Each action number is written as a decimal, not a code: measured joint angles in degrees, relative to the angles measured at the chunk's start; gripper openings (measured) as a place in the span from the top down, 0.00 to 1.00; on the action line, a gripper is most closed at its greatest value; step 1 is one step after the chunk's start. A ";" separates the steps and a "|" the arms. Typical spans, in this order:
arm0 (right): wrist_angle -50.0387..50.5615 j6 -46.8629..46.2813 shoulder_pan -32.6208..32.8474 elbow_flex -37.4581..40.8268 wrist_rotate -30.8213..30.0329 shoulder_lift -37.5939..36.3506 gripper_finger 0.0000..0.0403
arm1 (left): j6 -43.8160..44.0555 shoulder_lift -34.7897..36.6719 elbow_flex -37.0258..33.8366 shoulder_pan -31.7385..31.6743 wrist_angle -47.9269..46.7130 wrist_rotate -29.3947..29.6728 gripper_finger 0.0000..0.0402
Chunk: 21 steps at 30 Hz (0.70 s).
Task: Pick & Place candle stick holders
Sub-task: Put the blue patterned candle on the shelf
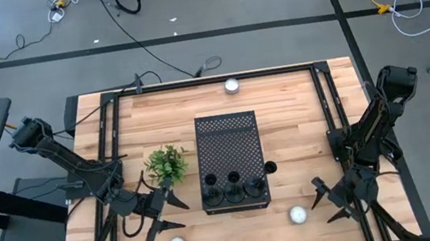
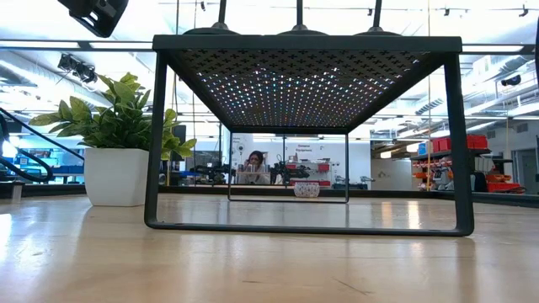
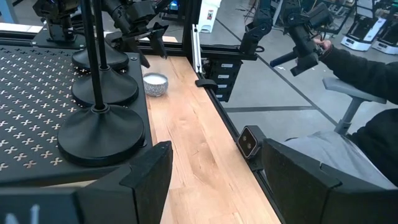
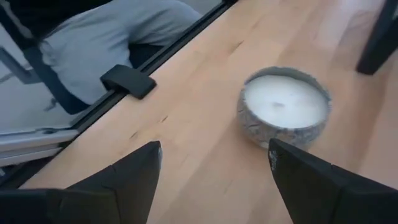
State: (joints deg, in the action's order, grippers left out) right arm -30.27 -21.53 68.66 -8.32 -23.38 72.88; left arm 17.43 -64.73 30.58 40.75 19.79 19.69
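Wooden plank table point(image 1: 301, 115) carries a black perforated metal stand point(image 1: 228, 140) with three slim black candle stick holders point(image 1: 233, 189) on round bases along its near edge. Smaller: one leafy potted plant point(image 1: 166, 164), three white round candles point(image 1: 298, 214). Left gripper point(image 1: 167, 213) and right gripper point(image 1: 329, 199) both hover splayed wide, holding nothing.

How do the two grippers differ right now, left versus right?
The left gripper sits at the near-left corner of the black perforated box, facing the candle stick holders on its top. The right gripper sits near the table's right edge, with a white candle ahead of it. Both have open, empty jaws.
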 joint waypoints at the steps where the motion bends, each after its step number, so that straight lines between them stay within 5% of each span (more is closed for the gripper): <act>1: 0.15 0.06 -0.02 0.00 -0.41 0.00 0.26 | 0.00 0.00 0.01 0.00 0.00 0.00 0.38; 21: 1.65 4.36 -0.04 0.00 -1.53 0.00 0.05 | 0.00 -0.01 0.01 -0.02 0.00 0.00 0.38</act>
State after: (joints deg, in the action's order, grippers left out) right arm -28.62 -17.17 68.62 -8.32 -24.91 72.88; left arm 17.43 -64.74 30.58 40.73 19.79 19.69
